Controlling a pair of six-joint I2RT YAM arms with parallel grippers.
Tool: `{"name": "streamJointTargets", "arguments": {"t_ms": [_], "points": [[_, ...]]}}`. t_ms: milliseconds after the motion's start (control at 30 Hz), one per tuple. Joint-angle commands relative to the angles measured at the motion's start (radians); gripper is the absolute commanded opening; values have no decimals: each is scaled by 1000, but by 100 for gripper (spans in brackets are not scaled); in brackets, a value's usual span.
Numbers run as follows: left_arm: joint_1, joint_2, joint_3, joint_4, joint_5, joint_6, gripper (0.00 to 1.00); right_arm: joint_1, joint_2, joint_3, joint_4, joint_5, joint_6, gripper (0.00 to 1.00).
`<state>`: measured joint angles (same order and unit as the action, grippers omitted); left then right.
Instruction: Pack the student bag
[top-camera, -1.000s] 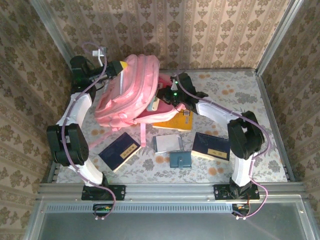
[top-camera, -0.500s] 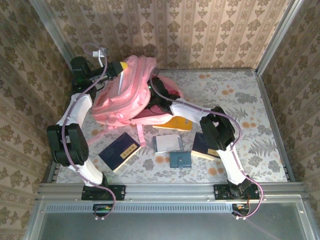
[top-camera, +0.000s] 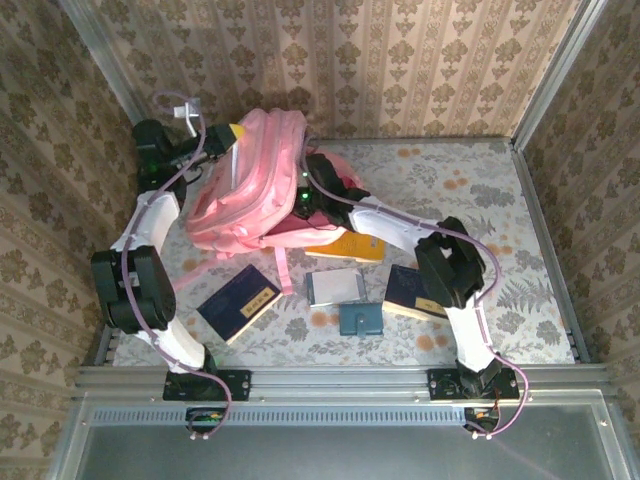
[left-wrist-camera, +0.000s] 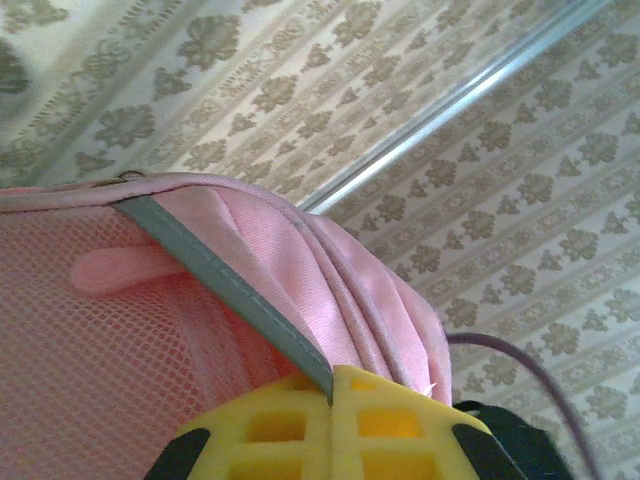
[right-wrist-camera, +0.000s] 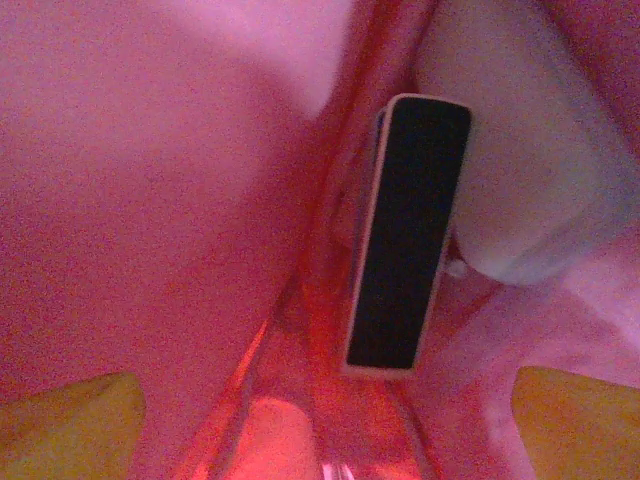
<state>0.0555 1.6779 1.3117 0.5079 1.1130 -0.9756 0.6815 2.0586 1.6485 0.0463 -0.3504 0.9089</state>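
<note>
- One dark item (right-wrist-camera: 408, 230) lies in the student bag (top-camera: 250, 190); my right end effector (right-wrist-camera: 325, 412) stands open, not touching it.
- My left end effector (left-wrist-camera: 333, 400) clamps the rim (left-wrist-camera: 230, 290).
- Five items (top-camera: 238, 302) lie unpacked on the bench (top-camera: 500, 200).

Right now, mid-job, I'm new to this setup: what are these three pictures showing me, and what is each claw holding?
Two robot arms are bolted at the near edge. One picture looks down from above; the other two come from a camera on each wrist. The left gripper is shut on the grey trim of the pink backpack. The right gripper is open inside the backpack, holding nothing; a flat dark item lies ahead of it. On the table lie a blue book, a second blue book, an orange book, a grey notebook and a teal pouch.
</note>
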Motion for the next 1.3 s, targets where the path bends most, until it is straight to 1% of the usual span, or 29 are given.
{"name": "streamJointTargets", "arguments": {"t_ms": [0, 167, 300, 400, 467, 567, 667, 733, 867, 967, 1000, 1033, 1100, 1167, 1267], "points": [[36, -76, 5, 86, -68, 31, 0, -29, -155, -90, -20, 78, -97, 95], [43, -58, 6, 5, -105, 69, 0, -85, -306, -251, 5, 94, -128, 94], [38, -36, 15, -104, -136, 147, 0, -132, -401, -369, 26, 100, -143, 95], [17, -19, 30, -167, -146, 194, 0, -179, -472, -480, 119, 60, -117, 95], [-13, -11, 56, -249, -154, 260, 0, -206, -500, -526, 172, 12, -107, 95], [-55, -13, 106, -441, -211, 406, 0, -223, -546, -540, 129, 11, -143, 94], [-70, -21, 133, -571, -281, 507, 0, -224, -610, -553, 63, 42, -206, 95], [-56, -31, 144, -638, -337, 550, 0, -224, -654, -556, 1, 51, -252, 95], [-23, -32, 158, -712, -413, 595, 0, -223, -754, -606, -107, 65, -319, 94], [-43, -4, 190, -787, -464, 645, 0, -222, -831, -675, -176, 80, -349, 94], [-55, 8, 201, -813, -506, 664, 1, -223, -854, -698, -199, 91, -353, 94], [-68, 20, 212, -843, -535, 679, 4, -221, -882, -723, -221, 94, -358, 93], [-85, 38, 220, -872, -557, 682, 13, -219, -931, -771, -256, 97, -371, 93], [-96, 41, 226, -891, -564, 668, 26, -212, -969, -799, -314, 94, -403, 91], [-116, 22, 260, -952, -601, 670, 40, -194, -1019, -817, -424, 145, -445, 91]]}}
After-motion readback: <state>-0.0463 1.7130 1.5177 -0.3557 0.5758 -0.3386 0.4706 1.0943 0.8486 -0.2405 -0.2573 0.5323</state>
